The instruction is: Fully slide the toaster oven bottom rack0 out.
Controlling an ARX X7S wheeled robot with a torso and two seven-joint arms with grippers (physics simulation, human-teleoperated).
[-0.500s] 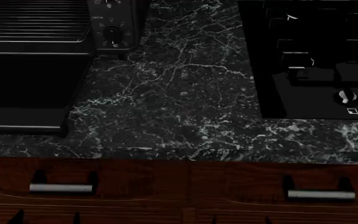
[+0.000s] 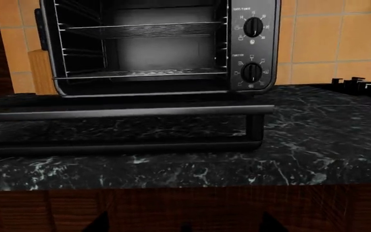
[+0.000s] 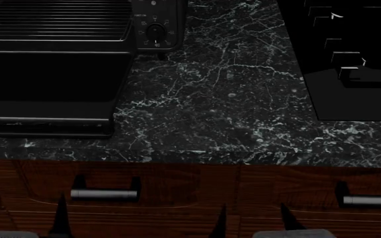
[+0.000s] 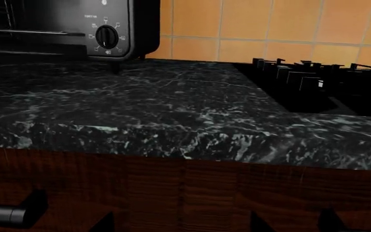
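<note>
Toaster oven (image 3: 78, 29): left side and top cut off in the head view | stovetop (image 3: 349, 59): runs off the right edge, burners lost in shadow | both grippers: only dark fingertips (image 3: 61, 218) at the near edge, spread unreadable | panel markings (image 2: 243, 60): too small to read

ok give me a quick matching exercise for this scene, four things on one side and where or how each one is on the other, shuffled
Things:
1. black boxy toaster oven
2. lower silvery wire rack
3. black stovetop
4. silver bar drawer handle

Places or states:
A. on the wooden drawer front below the counter edge
B. set into the marble counter, to the right in the head view
C. door folded down open, two round knobs on its side panel
D. lying flat inside the oven cavity, under the upper rack

Pairs: 1-C, 2-D, 3-B, 4-A
</note>
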